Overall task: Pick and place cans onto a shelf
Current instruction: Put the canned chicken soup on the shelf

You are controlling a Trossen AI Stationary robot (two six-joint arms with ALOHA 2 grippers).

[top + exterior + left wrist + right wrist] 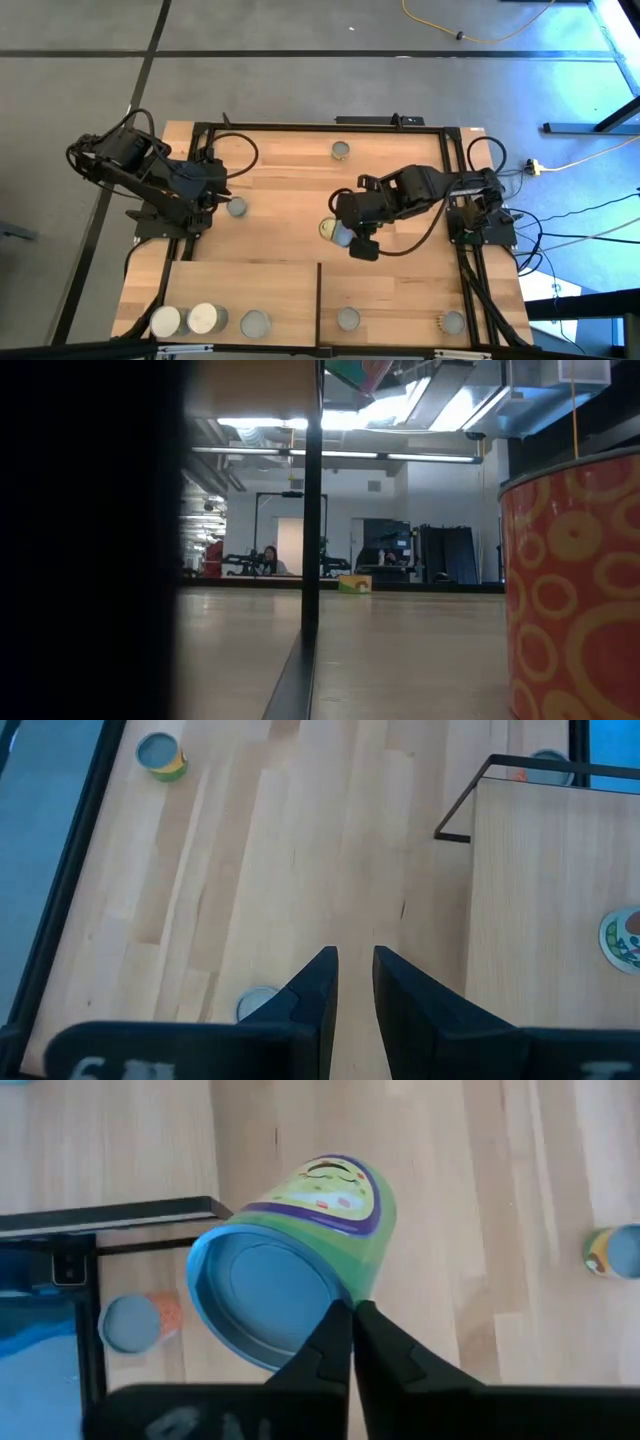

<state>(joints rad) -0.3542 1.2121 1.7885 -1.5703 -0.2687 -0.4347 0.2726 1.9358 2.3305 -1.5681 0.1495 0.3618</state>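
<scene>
Item 1, right gripper (345,235): I see it over the middle of the table, fingers pinched on the rim of a green can (300,1245) with a purple band, which hangs tilted with its silver end toward the wrist camera.

Item 2, left gripper (354,982): at the table's left side, fingers a narrow gap apart and holding nothing; a silver-topped can (237,207) stands just beside it on the planks.

Item 3, shelf (250,285): pale board along the near edge, ending on the right at a thin black bar. Left of the bar: two whitish-topped cans (184,320) touching, one grey-topped can (255,323) near them. Right of it, on the table top: a grey-topped can (347,319) and another can (452,322), well apart.

Item 4, far can (340,150): alone near the table's back edge.

Item 5, orange-patterned can (575,590): close to the low camera.
</scene>
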